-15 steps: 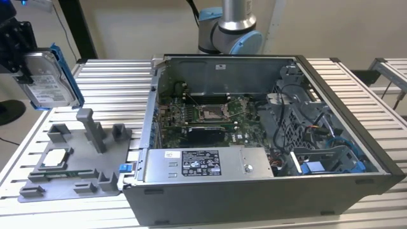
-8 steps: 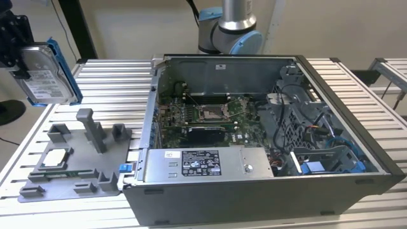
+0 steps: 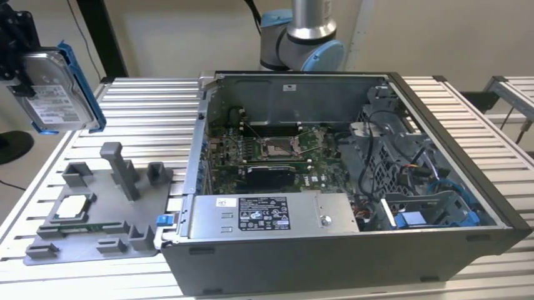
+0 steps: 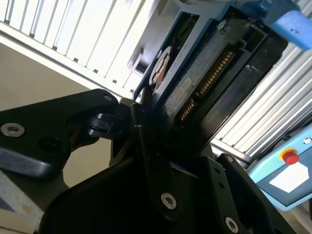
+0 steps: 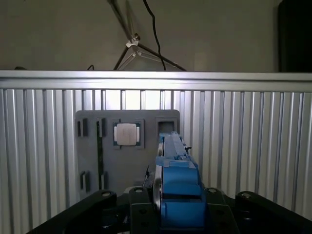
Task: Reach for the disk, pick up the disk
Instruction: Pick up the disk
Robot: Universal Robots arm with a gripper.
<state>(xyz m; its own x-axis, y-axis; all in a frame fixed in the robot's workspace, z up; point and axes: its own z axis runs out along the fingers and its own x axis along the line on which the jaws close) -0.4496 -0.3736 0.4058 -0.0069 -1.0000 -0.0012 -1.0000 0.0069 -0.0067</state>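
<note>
- Slatted table (image 3: 142, 100): lies under the gray fixture tray (image 3: 100, 234).
- Open computer case (image 3: 334, 250): just beside the tray, on the exterior view's right.
- Disk (image 3: 57, 94), silver metal in a blue bracket: in the air above the tray, standing on edge, touching nothing of it.
- My gripper (image 3: 21, 62): clamped tight on the disk, high above the tray.
- CPU chip (image 3: 74, 205): seated in a tray recess.
</note>
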